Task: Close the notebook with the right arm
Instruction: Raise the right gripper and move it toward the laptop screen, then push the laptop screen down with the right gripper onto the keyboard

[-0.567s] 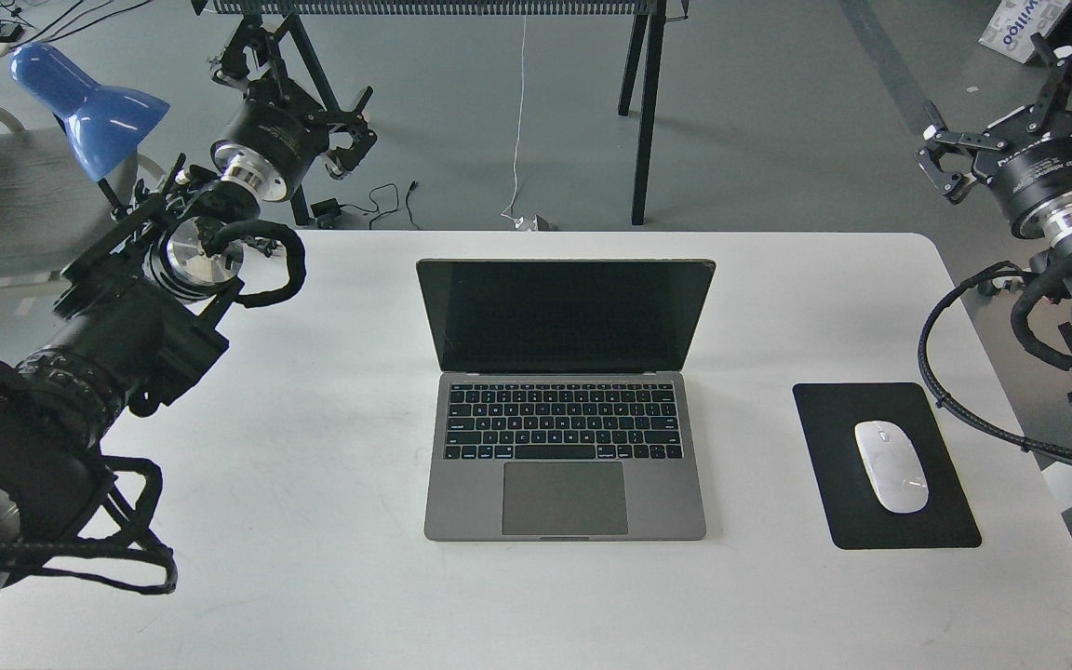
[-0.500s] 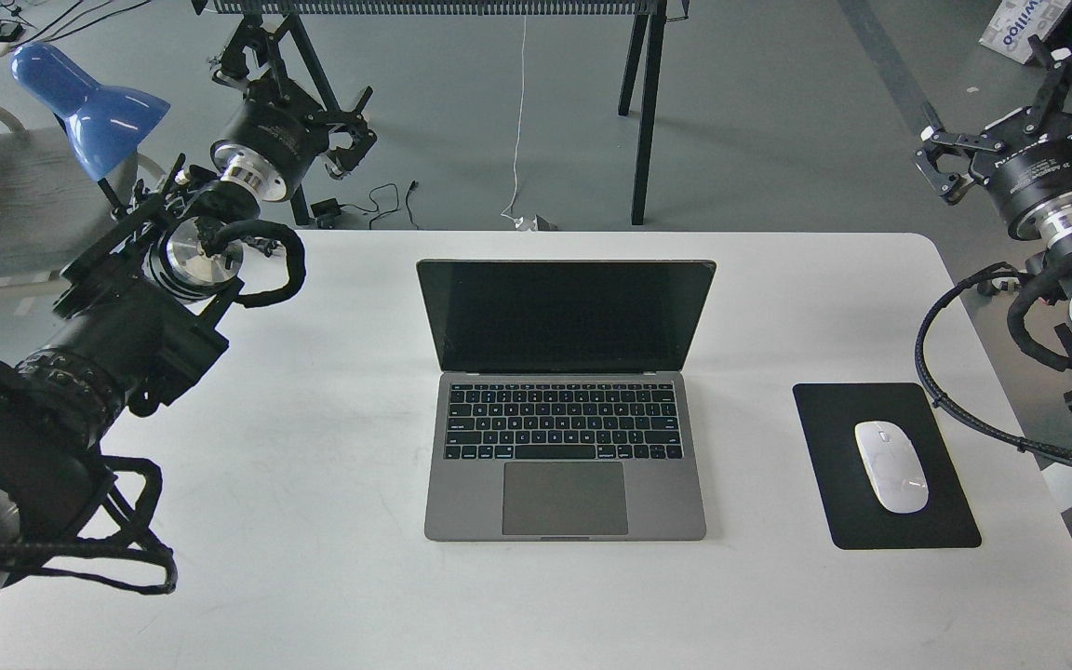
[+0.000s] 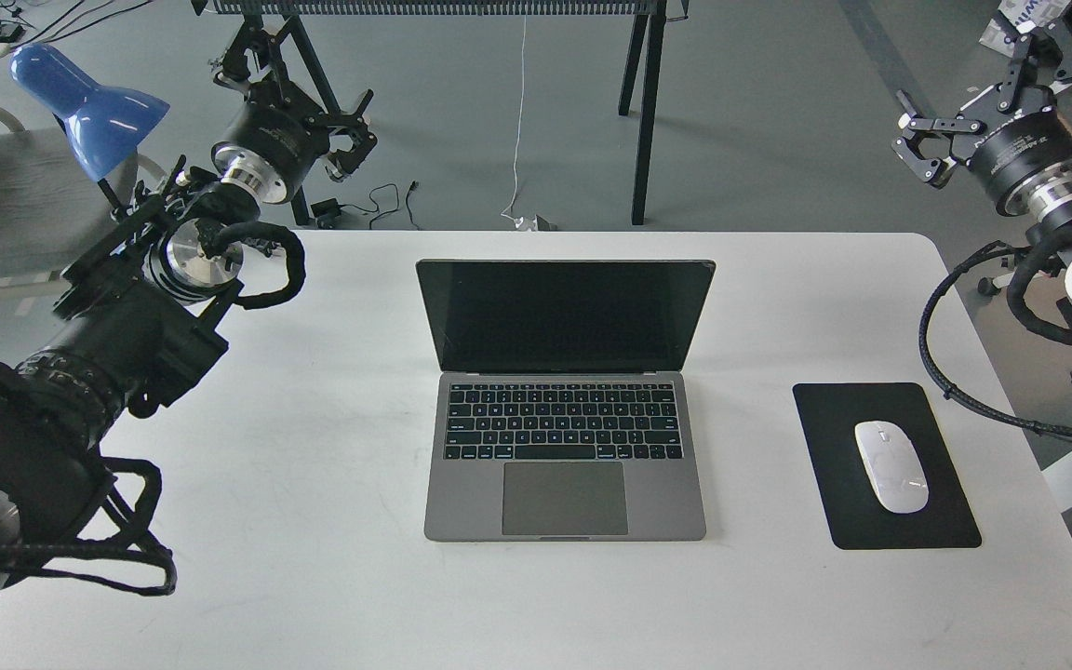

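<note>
**Lid still up, right arm far off**

White table fills the view. At left, the left gripper holds nothing; its spread is hard to read. Mid-table, the notebook stands open. Far right, the right gripper hangs open and empty; it should reach behind the lid's top edge and press forward gently.

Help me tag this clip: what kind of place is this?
Probably a robotics lab set up like an office desk: a white table with the notebook, mouse and blue lamp, over bare grey floor with loose cables.
</note>
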Action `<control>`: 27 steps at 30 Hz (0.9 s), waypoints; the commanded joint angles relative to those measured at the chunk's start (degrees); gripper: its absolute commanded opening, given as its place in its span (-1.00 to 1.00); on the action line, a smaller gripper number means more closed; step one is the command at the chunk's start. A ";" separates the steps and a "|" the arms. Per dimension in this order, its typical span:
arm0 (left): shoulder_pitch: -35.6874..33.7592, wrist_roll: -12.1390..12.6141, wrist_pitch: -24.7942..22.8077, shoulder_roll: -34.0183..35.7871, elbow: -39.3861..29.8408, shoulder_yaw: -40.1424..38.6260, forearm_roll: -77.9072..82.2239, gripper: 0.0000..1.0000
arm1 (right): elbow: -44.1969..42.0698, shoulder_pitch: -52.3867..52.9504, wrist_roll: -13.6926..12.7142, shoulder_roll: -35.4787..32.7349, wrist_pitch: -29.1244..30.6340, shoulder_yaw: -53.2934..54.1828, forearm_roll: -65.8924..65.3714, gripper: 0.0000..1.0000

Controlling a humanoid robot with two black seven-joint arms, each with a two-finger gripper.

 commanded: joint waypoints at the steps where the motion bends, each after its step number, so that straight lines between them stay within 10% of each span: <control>1: -0.01 0.10 0.00 -0.04 -0.09 0.00 0.01 1.00 | 0.04 5.27 0.00 -0.89 0.00 -12.08 -0.06 1.00; 11: 0.08 -0.08 0.00 -0.13 -0.09 0.00 0.01 1.00 | 2.33 12.84 -0.61 0.16 0.00 -32.49 -1.21 1.00; 27: 0.08 0.01 0.00 -0.13 -0.09 0.09 0.01 1.00 | 14.28 9.76 -2.11 4.47 -2.69 -37.15 -4.72 1.00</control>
